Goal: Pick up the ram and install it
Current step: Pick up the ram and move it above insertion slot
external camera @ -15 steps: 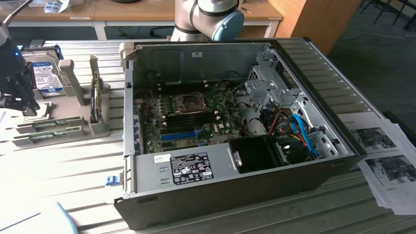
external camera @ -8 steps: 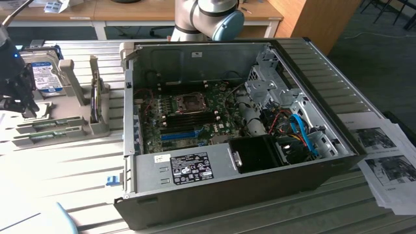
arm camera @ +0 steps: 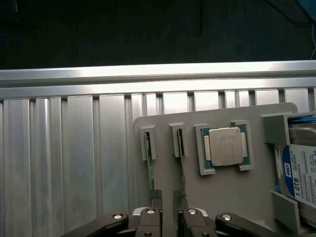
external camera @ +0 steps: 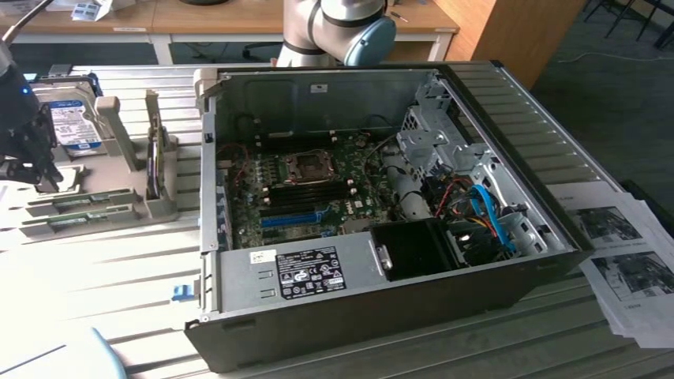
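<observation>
Green and thin, the ram (arm camera: pixel 148 168) stood on edge in a narrow slot of the grey plastic holder (arm camera: pixel 247 197), with its twin stick (arm camera: pixel 181 163) in the next slot, just beside it. Neither had been lifted, so the pick-up was not yet made and the whole install was left to do. The gripper (arm camera: pixel 168 217) hung over the holder at one end of the two sticks, fingers spread with nothing between them; I could not tell which stick it was lined up on. Further along the holder lay a square CPU (arm camera: pixel 224 147) with a dull metal lid, then a boxy hard drive (arm camera: pixel 301 173) with a blue-white label. Beside the holder stood the open computer case (external camera: pixel 348 332), its motherboard (external camera: pixel 305 197) exposed. A ribbed aluminium table (arm camera: pixel 74 163) lay under the holder.
</observation>
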